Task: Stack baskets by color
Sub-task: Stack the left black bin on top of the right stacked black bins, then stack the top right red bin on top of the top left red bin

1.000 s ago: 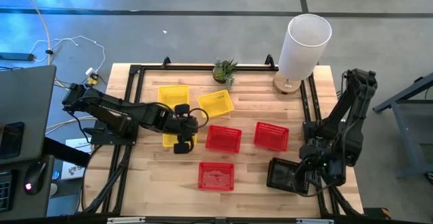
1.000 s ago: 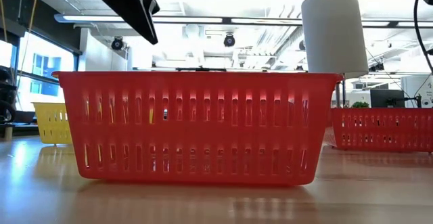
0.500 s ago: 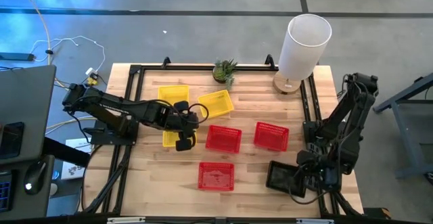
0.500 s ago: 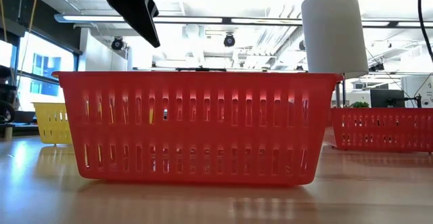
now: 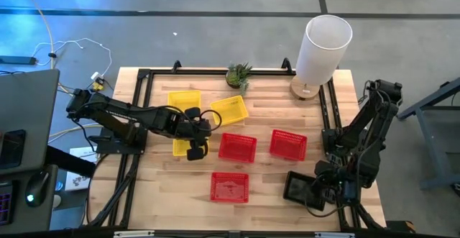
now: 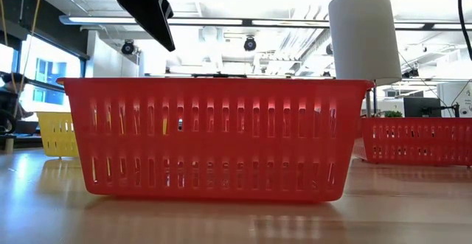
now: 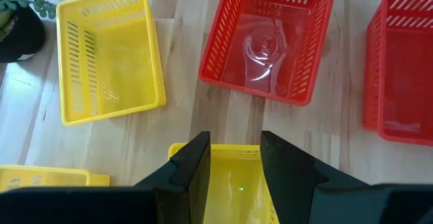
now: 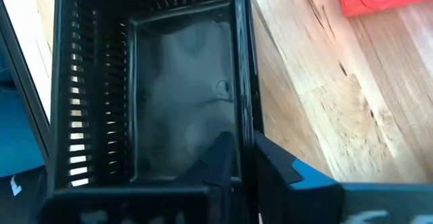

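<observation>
Baskets of three colours sit on the wooden counter point(image 5: 266, 101), and the one that has just moved is the black plastic mesh basket point(image 5: 298, 186). It is at the near right corner of the counter, and in the last second it has slid a little closer to the near edge. It may be more than one basket nested together, but I cannot tell. The right gripper point(image 8: 245, 153) has it by one wall. One finger is inside, one is outside, and both are close against the plastic. The basket now looks low on the wood, so I think it is being set down there and the black pile is nearly done. Well apart from it, on the left side of the counter, a yellow plastic mesh basket point(image 7: 238, 183) lies under the left gripper point(image 7: 237, 160). This gripper has shifted a little way back over that basket and then stopped. Its fingers are part open and it holds nothing. I think it is getting ready to come down and pick this basket up. Two other yellow baskets point(image 5: 184, 100) point(image 5: 230, 110) lie just behind, apart from each other, so the yellow pile is not started. Three red plastic mesh baskets point(image 5: 237, 147) point(image 5: 289, 144) point(image 5: 230, 187) sit apart in the middle, untouched.
</observation>
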Tool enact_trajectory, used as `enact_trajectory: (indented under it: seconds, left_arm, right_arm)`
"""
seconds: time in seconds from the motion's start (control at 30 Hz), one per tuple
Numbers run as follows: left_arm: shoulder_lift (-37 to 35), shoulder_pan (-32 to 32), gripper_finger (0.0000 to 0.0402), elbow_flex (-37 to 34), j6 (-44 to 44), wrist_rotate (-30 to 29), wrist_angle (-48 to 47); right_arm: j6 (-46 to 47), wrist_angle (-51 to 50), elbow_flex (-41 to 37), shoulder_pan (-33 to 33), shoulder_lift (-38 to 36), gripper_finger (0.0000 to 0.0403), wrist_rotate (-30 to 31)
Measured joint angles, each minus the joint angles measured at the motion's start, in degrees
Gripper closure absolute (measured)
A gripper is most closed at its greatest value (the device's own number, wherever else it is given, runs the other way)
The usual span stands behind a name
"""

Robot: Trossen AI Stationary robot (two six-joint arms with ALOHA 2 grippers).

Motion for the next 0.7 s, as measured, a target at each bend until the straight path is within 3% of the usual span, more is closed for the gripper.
enact_trajectory:
  seconds: [0.33, 0.7]
  left_arm:
    - [0.0, 0.0, 0.0286, 0.0, 0.0, 0.0, 0.0]
    - [0.0, 0.0, 0.0286, 0.0, 0.0, 0.0, 0.0]
  right_arm:
    - [1.5, 0.4, 0.0, 0.0, -1.0, 0.03, -1.2]
    - [6.0, 0.1, 0.1, -0.4, -5.0, 0.0293, 0.9]
